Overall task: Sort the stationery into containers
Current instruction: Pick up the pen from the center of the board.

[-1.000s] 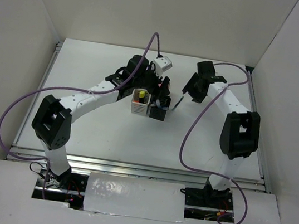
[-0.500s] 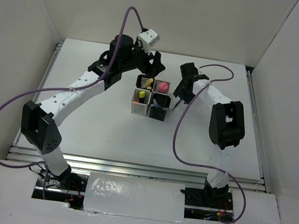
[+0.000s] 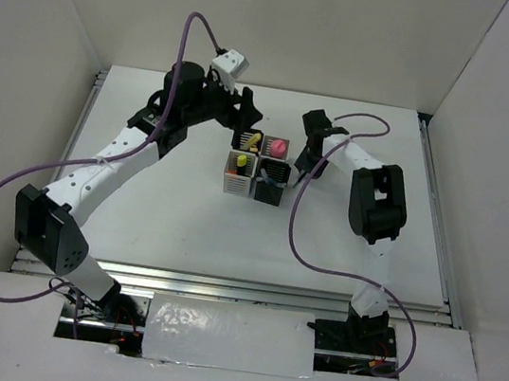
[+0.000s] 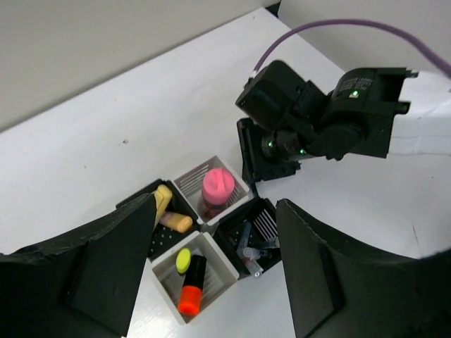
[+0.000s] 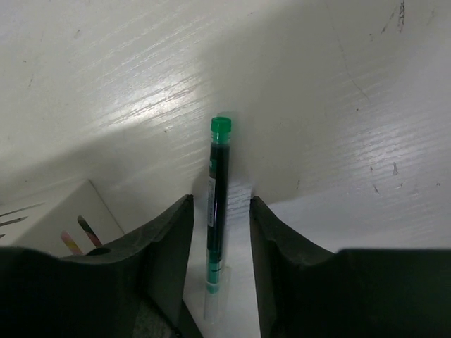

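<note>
**Top view:** four cups (image 3: pixel 234 187) cluster toward the desk's far edge. The left gripper (image 3: pixel 245 117) hangs beside them, wide open and empty, and the right gripper (image 3: pixel 304 164) is just right of them.

**Left wrist:** highlighters (image 4: pixel 218 186) and pens (image 4: pixel 251 248) are already in the cups.

**Right wrist:** half-open fingers (image 5: pixel 165 246) straddle, without touching, a green pen (image 5: pixel 218 190) on the desk. It is the only loose item seen.

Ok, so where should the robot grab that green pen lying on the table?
Probably around the middle of its barrel, coming straight down from above. The green pen lies flat on the table and is long and thin, so pinching across its two long sides should hold it best.
</note>
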You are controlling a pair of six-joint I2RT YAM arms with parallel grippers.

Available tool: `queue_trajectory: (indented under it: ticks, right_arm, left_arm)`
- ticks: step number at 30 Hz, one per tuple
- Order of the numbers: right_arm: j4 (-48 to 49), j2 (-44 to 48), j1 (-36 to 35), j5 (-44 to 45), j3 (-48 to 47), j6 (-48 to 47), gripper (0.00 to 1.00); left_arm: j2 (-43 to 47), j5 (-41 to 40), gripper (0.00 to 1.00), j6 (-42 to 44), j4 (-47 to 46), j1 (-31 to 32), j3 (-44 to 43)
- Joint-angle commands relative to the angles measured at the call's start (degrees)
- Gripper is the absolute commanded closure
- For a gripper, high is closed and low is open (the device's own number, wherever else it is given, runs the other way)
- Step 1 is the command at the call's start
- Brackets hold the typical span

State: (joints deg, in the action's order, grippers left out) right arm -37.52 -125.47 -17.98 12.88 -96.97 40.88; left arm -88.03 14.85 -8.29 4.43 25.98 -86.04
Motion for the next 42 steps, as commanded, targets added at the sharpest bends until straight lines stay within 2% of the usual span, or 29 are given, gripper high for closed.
queue_trajectory:
  ticks: [1, 7, 8, 15, 18, 22, 27, 30, 32, 35, 36, 37, 38, 40, 41, 42]
  right_arm:
    - [-2.73, -1.00, 0.05, 1.97, -2.08, 0.07, 0.57]
    - [-7.12, -2.41, 0.66, 5.74, -3.83, -2.99, 0.65]
    - [-8.35, -3.98, 0.66, 5.57, -5.84, -4.39, 0.70]
    - [-12.40, -5.22, -0.74, 5.75, -7.97, -7.92, 0.75]
    - [-12.06, -3.91, -0.83, 5.05, -5.78, -7.93, 0.77]
    - [-11.26, -2.50, -0.57, 3.47, -3.58, -8.45, 1.00]
    - [-10.65, 2.32, 1.36, 0.75, -0.69, -7.13, 1.00]
    - [-10.38, 7.33, 3.11, -3.03, 1.25, -9.14, 1.00]
    - [-9.51, 13.55, 4.26, -4.27, 2.92, -11.42, 1.00]
    - [-7.49, 18.93, 5.41, -8.92, 7.22, -15.20, 1.00]
    - [-7.31, 22.08, 5.76, -10.41, 8.89, -16.35, 1.00]
    - [-7.48, 23.59, 5.85, -11.64, 9.60, -17.06, 1.00]
    - [-7.48, 26.21, 5.76, -12.35, 10.30, -17.85, 1.00]
    - [-8.35, 28.52, 5.59, -15.24, 12.15, -19.00, 1.00]
    - [-8.80, 30.61, 5.41, -16.13, 12.59, -19.17, 1.00]
    - [-9.32, 31.42, 5.15, -17.01, 13.29, -19.26, 1.00]
  left_arm:
    - [2.60, 0.35, 0.19, -2.60, -1.17, -0.58, 1.84]
    - [3.74, 0.27, 0.19, -2.17, 0.23, -0.23, 3.68]
    - [3.83, 0.18, 0.19, -1.73, 0.67, -0.23, 3.69]
    - [5.23, -0.88, 0.19, -1.02, 2.34, -0.66, 4.30]
    - [5.94, -0.88, 0.19, -1.02, 2.34, -1.10, 4.65]
    - [6.55, -0.18, 0.19, -1.72, 1.90, -1.54, 5.27]
    - [8.04, 2.98, 0.19, -0.67, 0.76, -2.42, 7.54]
    - [9.80, 9.74, 0.18, 0.38, -3.71, -4.44, 10.88]
    - [10.50, 14.65, 0.18, 7.54, -3.90, -4.88, 11.51]
    - [13.22, 16.09, 0.18, 18.37, -3.90, -2.34, 15.00]
    - [13.67, 15.82, 0.18, 27.89, -3.90, -1.03, 15.89]
    - [13.93, 15.13, 0.18, 33.55, -2.59, 2.64, 16.60]
    - [14.98, 13.29, 0.18, 46.22, -0.49, 4.76, 19.48]
    - [16.83, 11.96, 0.17, 58.68, -0.99, 11.33, 23.88]
    - [19.36, 11.43, 0.17, 69.27, -3.26, 13.29, 28.95]
    - [20.17, 11.34, 0.16, 73.55, -5.81, 15.31, 31.43]
